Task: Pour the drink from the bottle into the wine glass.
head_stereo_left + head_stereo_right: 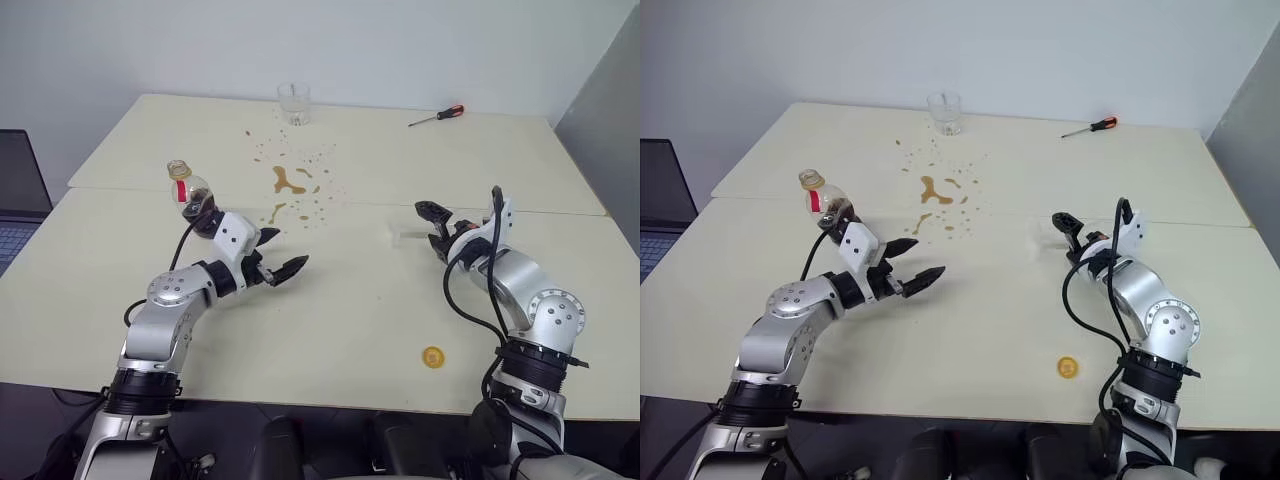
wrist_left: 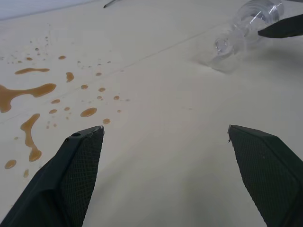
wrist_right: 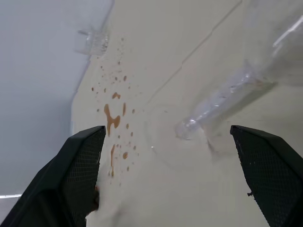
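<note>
The wine glass (image 3: 222, 101) lies tipped on its side on the table (image 1: 340, 320) just ahead of my right gripper (image 1: 437, 230), clear and empty, its stem and round foot to the left. The bottle (image 1: 190, 198) stands uncapped behind my left gripper (image 1: 280, 255), dark drink (image 1: 198, 217) low in its base. Both grippers gape wide, holding nothing; brown spill (image 1: 288, 182) spatters the tabletop.
</note>
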Controlling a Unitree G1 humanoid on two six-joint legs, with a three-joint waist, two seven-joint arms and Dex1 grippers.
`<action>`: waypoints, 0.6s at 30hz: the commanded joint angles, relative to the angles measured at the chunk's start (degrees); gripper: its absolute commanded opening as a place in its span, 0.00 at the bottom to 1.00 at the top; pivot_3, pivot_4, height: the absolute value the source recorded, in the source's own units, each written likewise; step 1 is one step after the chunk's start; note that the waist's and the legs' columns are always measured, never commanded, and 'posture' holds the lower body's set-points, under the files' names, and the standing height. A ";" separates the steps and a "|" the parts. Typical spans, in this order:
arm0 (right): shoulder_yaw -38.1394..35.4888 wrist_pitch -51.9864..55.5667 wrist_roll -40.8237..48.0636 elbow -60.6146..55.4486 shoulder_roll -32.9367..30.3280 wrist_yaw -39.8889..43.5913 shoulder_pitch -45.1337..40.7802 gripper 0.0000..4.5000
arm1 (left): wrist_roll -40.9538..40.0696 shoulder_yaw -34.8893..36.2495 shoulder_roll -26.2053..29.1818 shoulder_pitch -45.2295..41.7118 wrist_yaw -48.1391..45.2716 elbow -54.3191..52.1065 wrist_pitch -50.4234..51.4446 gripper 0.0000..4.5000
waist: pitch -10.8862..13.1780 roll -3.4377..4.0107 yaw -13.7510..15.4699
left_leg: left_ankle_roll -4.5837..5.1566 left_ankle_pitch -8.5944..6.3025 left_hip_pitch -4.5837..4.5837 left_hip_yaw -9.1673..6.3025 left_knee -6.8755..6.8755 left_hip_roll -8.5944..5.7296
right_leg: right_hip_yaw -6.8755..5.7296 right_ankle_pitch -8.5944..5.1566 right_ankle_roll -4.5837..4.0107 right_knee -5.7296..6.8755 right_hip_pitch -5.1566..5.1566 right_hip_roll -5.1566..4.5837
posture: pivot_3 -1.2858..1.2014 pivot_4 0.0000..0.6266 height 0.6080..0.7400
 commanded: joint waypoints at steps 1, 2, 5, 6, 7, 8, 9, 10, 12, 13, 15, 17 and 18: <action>0.24 -2.89 1.67 1.47 0.62 -0.60 -2.45 1.00 | -0.44 0.86 1.12 -0.44 -0.17 -3.75 0.42 0.99 | 0.00 0.00 -0.07 | 0.00 0.00 0.00 0.00 0.00 0.00 | 0.02 0.00 0.00 0.00 0.00 0.00 | 0.52 0.24 1.00; 0.54 -3.25 1.53 1.87 0.79 -0.66 -2.64 1.00 | -0.44 0.98 1.24 -0.37 -0.11 -3.98 0.52 0.99 | 0.00 0.00 -0.10 | 0.00 0.00 0.00 0.00 0.00 0.00 | 0.02 0.00 0.00 0.00 0.00 0.00 | 0.52 0.24 1.00; 1.14 -4.35 0.50 3.32 1.05 -0.94 -3.24 1.00 | -0.32 1.05 1.26 -0.42 0.08 -4.13 0.72 0.99 | 0.00 0.01 -0.14 | 0.00 0.00 0.00 -0.02 0.00 0.00 | 0.01 0.00 0.00 0.00 0.00 0.00 | 0.52 0.24 1.00; 0.99 -5.70 -0.58 4.58 1.46 -1.45 -3.67 1.00 | -0.30 1.08 1.23 -0.28 0.23 -4.40 0.83 0.99 | 0.01 0.01 -0.14 | 0.00 0.00 0.00 -0.03 0.00 0.00 | 0.00 0.00 0.00 0.00 0.00 0.00 | 0.52 0.24 1.00; 0.90 -6.72 -1.31 5.54 1.68 -1.77 -3.99 1.00 | -0.27 1.07 1.19 -0.22 0.34 -4.54 0.91 0.99 | 0.00 0.01 -0.14 | 0.00 0.00 0.00 -0.04 0.00 0.00 | -0.01 0.00 0.00 0.00 0.00 0.00 | 0.52 0.24 1.00; 0.81 -8.25 -2.51 6.78 1.95 -1.90 -4.50 1.00 | -0.24 1.05 1.16 -0.06 0.47 -4.80 0.98 0.99 | 0.00 0.01 -0.15 | 0.00 0.00 0.00 -0.04 0.00 0.00 | -0.01 0.00 0.00 0.00 0.00 0.00 | 0.52 0.24 1.00; 0.83 -9.38 -3.43 7.88 2.08 -1.72 -5.00 1.00 | -0.22 1.05 1.14 0.07 0.60 -4.98 1.02 0.99 | 0.00 0.01 -0.15 | 0.00 0.00 0.00 -0.04 0.00 0.00 | -0.01 0.00 0.01 0.00 0.00 0.00 | 0.52 0.24 1.00; 0.82 -10.63 -4.51 9.00 2.16 -1.16 -5.61 1.00 | -0.16 1.03 1.12 0.14 0.76 -5.06 1.04 0.99 | 0.00 0.01 -0.16 | 0.00 0.00 0.00 -0.05 0.00 0.00 | -0.02 0.00 0.00 0.00 0.00 0.00 | 0.52 0.24 1.00; 0.84 -12.46 -6.40 10.78 2.11 -0.37 -6.53 1.00 | -0.11 1.01 1.15 0.24 1.00 -5.16 1.03 0.99 | 0.01 0.01 -0.16 | 0.00 0.00 0.00 -0.04 0.00 0.00 | -0.01 0.00 0.00 0.00 0.00 -0.01 | 0.52 0.24 1.00; 0.64 -13.38 -7.12 11.77 2.14 -0.16 -6.98 0.96 | -0.16 1.06 1.23 0.25 1.03 -5.17 1.05 1.00 | 0.01 0.02 -0.16 | 0.00 0.00 0.00 -0.04 0.00 0.00 | -0.01 0.00 0.00 -0.01 0.00 -0.01 | 0.52 0.24 1.00; 0.49 -14.51 -8.35 13.12 1.95 0.11 -7.53 0.87 | -0.24 1.19 1.37 0.27 1.07 -5.24 1.09 1.00 | 0.01 0.02 -0.16 | 0.00 0.00 -0.01 -0.03 -0.01 0.00 | 0.00 0.01 -0.01 -0.02 0.00 -0.01 | 0.52 0.24 1.00; 0.49 -15.04 -9.17 13.96 1.77 0.73 -8.02 0.71 | -0.04 1.39 1.34 0.21 1.41 -5.21 0.72 1.00 | 0.01 0.02 -0.16 | 0.00 0.00 -0.01 -0.03 -0.01 0.00 | -0.01 0.01 -0.01 -0.02 0.00 -0.01 | 0.52 0.24 1.00; 0.59 -15.18 -9.61 14.18 1.69 1.03 -8.26 0.63 | 0.05 1.45 1.31 0.18 1.55 -5.19 0.56 1.00 | 0.01 0.02 -0.15 | 0.00 0.00 -0.01 -0.03 -0.02 0.00 | -0.01 0.01 -0.02 -0.03 0.00 -0.01 | 0.52 0.24 1.00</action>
